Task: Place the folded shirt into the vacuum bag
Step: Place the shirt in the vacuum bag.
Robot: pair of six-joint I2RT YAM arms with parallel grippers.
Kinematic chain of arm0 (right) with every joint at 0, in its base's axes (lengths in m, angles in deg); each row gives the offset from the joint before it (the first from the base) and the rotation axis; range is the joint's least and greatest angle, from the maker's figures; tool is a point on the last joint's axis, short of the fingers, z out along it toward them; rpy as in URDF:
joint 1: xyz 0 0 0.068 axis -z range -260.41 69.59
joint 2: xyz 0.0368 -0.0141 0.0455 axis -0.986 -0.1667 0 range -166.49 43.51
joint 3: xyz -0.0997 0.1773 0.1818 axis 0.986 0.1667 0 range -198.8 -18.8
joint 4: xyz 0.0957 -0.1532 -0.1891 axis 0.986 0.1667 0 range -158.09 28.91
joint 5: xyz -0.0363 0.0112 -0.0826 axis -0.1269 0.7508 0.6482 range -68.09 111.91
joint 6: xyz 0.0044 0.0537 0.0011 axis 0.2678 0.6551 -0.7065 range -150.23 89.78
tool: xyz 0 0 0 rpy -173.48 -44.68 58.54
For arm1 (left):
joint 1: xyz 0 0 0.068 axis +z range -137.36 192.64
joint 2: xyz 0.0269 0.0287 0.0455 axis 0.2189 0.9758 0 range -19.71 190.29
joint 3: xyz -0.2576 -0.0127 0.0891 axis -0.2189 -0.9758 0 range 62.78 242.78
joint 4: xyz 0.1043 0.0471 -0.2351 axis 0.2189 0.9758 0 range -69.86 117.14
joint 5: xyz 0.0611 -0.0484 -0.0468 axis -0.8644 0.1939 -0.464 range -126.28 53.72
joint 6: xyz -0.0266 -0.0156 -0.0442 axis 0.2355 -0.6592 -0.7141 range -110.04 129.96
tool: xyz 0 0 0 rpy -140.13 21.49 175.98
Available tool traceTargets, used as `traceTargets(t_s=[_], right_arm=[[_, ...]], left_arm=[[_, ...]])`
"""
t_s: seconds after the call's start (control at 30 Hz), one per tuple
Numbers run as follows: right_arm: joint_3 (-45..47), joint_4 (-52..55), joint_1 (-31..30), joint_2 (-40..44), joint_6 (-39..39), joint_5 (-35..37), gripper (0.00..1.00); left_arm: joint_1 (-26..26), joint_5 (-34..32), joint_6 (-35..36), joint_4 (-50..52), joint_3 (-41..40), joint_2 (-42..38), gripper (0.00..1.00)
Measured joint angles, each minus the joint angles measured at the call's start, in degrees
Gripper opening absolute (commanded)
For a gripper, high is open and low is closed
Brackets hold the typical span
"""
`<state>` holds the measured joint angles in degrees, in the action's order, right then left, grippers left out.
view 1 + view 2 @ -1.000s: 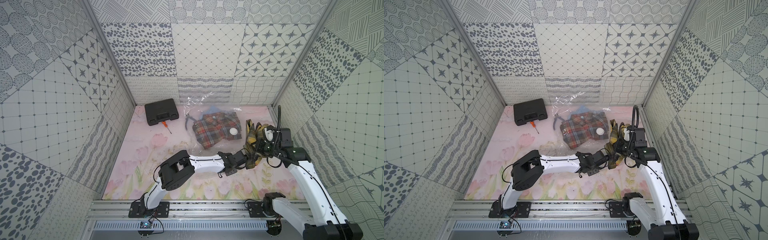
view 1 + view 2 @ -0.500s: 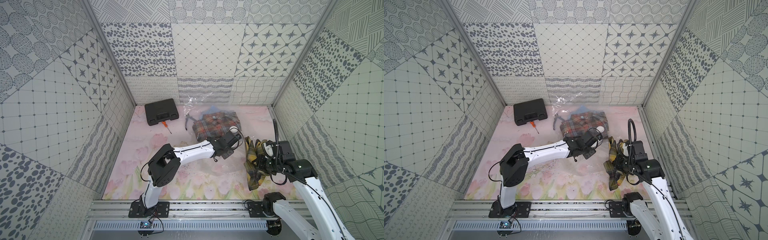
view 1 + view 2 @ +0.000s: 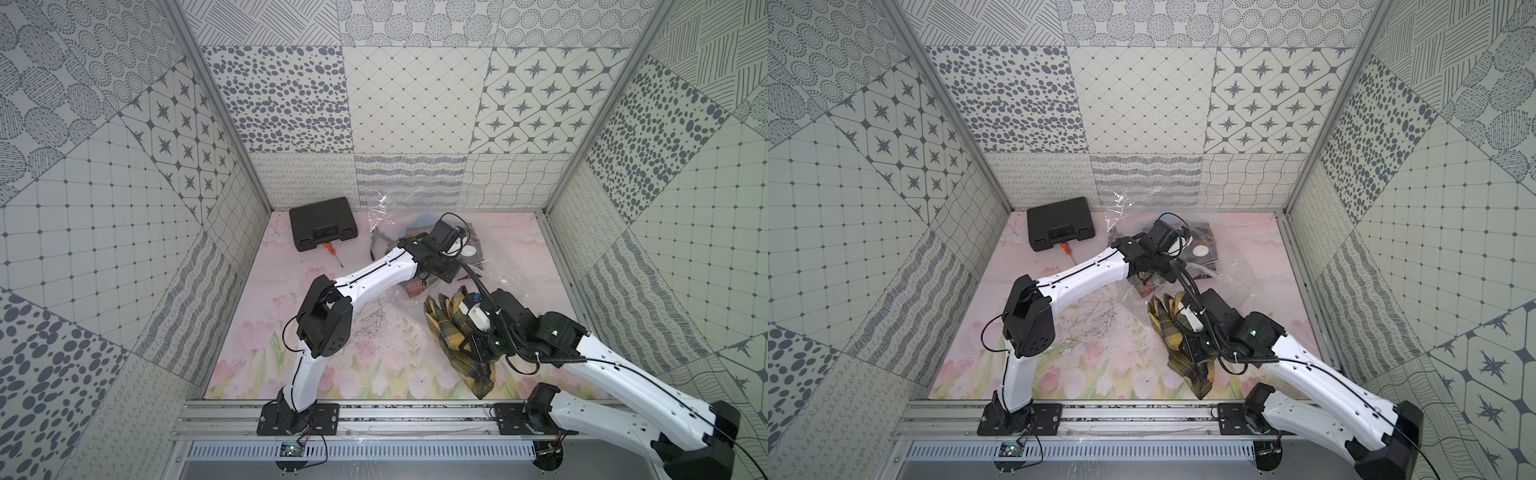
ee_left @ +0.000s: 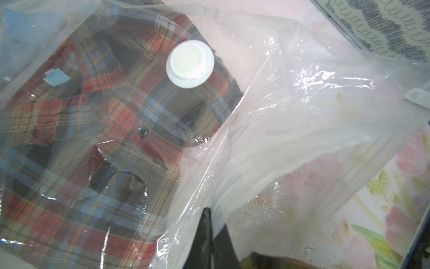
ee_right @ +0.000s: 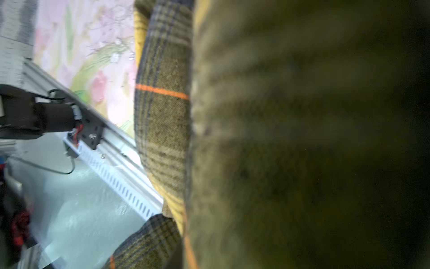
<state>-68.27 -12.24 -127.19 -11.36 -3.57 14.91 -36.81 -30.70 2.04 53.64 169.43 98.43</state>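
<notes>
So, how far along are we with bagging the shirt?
Done: a red plaid shirt already lies inside the vacuum bag. In hand: left gripper jaws closed on the bag's film; right gripper holds the yellow plaid shirt up, outside the bag. Left: feed it through the opening.

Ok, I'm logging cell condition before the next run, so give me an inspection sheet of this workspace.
Surface: pink floral mat, dark specks.
Job's things: clear plastic vacuum bag with round white valve cap, red plaid shirt inside; olive-yellow plaid folded shirt outside it.
Clutter: black plastic tool case, orange-handled screwdriver beside it.
Grippers: left gripper shut on the bag's film; right gripper shut on the olive shirt.
Cables: black cables looping at both wrists.
Surroundings: grey-patterned wall panels; aluminium rail in front.
</notes>
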Motion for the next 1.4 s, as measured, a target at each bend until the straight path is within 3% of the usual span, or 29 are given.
traceTargets(t_s=[0.3, 0.63, 1.0, 1.07, 1.2, 1.4], right_arm=[[-0.55, -4.44, 9.29, 1.46, -0.92, 3.69, 0.0], [8.98, -17.18, 10.19, -5.55, -1.14, 6.21, 0.0], [4.72, -23.39, 10.19, -11.32, -0.83, 4.76, 0.0], [4.72, -25.27, 10.47, -13.88, -0.28, 4.57, 0.14], [5.09, -28.79, 11.98, -18.08, 0.2, 1.92, 0.53], [5.33, -27.61, 17.64, -14.51, 0.68, -6.01, 0.85]], left_arm=[[0.2, 6.78, -2.45, 0.07, -4.04, -5.4, 0.0], [-0.04, 10.01, -5.68, -0.37, -4.76, -9.31, 0.0], [-1.75, 9.64, -6.67, -0.46, -2.97, -9.84, 0.0], [-1.75, 8.39, -6.84, -0.83, -2.97, -9.86, 0.0], [-1.79, 7.54, -7.02, -1.11, -3.5, -10.21, 0.0], [-1.88, 7.54, -6.99, -1.2, -5.05, -11.17, 0.0]])
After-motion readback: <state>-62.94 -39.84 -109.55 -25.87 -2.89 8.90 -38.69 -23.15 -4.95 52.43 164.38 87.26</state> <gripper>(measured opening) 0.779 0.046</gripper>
